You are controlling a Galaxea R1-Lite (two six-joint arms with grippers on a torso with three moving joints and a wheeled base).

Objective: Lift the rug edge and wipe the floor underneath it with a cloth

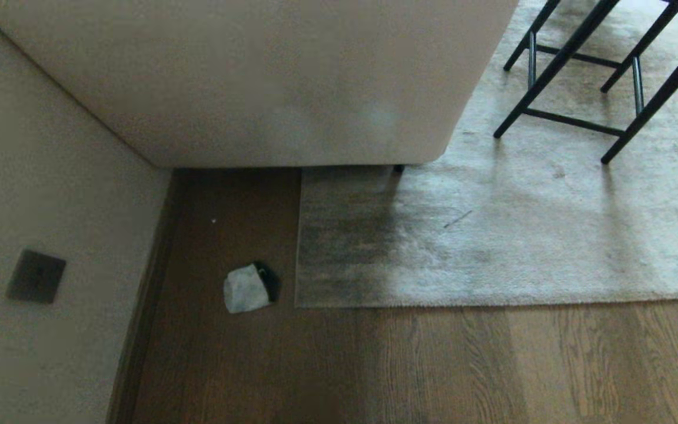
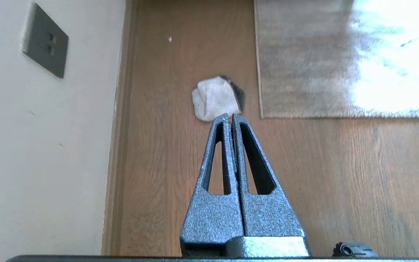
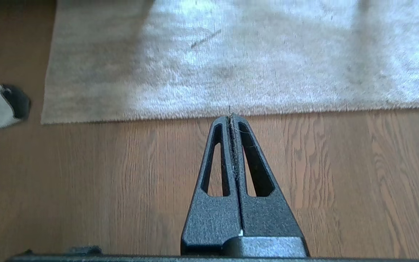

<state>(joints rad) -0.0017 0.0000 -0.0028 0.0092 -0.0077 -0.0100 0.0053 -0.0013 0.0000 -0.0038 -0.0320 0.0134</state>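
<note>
Item: floor-cleaning setup, opening stage. Rug (image 1: 521, 235): large, pale grey-beige, plush, lying flat; its edge (image 1: 492, 304) runs straight across the floor (image 1: 433, 365) to a square corner (image 1: 298, 305) at the robot's left, with no part raised. Cloth (image 1: 246, 288): small, pale grey, crumpled, with a dark patch on one side; it rests on bare floor just beside the rug corner, apart from it, between the rug and the wall (image 1: 50, 206). Sofa (image 1: 256, 76): pale, standing partly on the far end of the rug. Chair legs (image 1: 580, 76): black, on the rug farther right. Wall plate (image 1: 36, 275): dark, low on the wall. Left gripper (image 2: 229, 117): clenched, empty, above bare floor and pointing toward the cloth. Right gripper (image 3: 230, 117): clenched, empty apart from a few stray fibres between the fingers, pointing toward the rug edge. Neither arm appears in the head view. Step in hand, by judgement: approach only; cloth not yet picked up, edge not yet lifted, nothing wiped. Next move likely calls for both grippers to spread their fingers, the left to descend on the cloth and the right to pinch the edge near the corner.
</note>
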